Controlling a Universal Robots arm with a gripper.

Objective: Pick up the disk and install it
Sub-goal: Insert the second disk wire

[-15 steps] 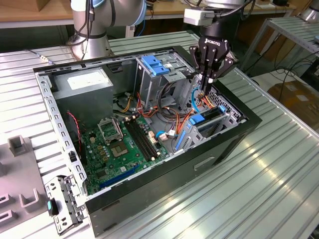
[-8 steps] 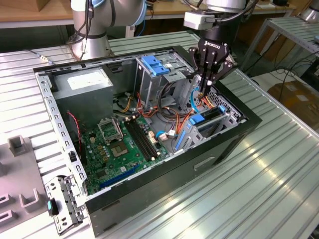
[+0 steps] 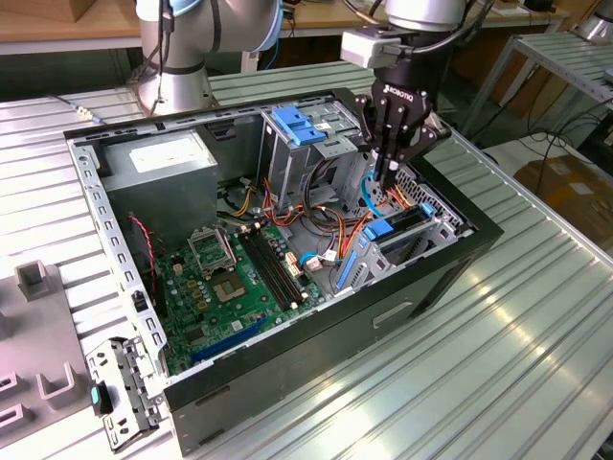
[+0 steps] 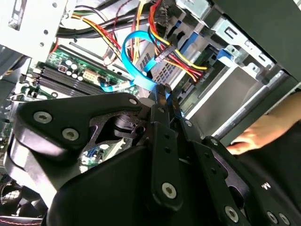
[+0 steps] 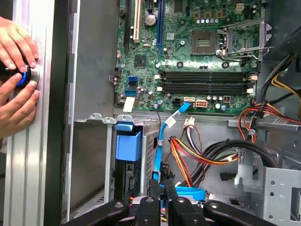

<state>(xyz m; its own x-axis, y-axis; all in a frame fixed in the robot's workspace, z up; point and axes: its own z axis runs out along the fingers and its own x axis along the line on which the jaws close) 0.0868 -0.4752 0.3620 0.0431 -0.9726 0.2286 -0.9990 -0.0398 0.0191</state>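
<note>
Disk (image 3: 393, 228) in drive bay: rigid, weighty, shock-sensitive; best gripped by blue carrier rails. Gripper (image 3: 381, 182) apparently pinching blue data cable (image 5: 160, 141).

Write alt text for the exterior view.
A black robot claw reaches down into an open computer case among blue and orange cables beside the drive cage. The green motherboard lies exposed, with a grey power supply behind.
</note>
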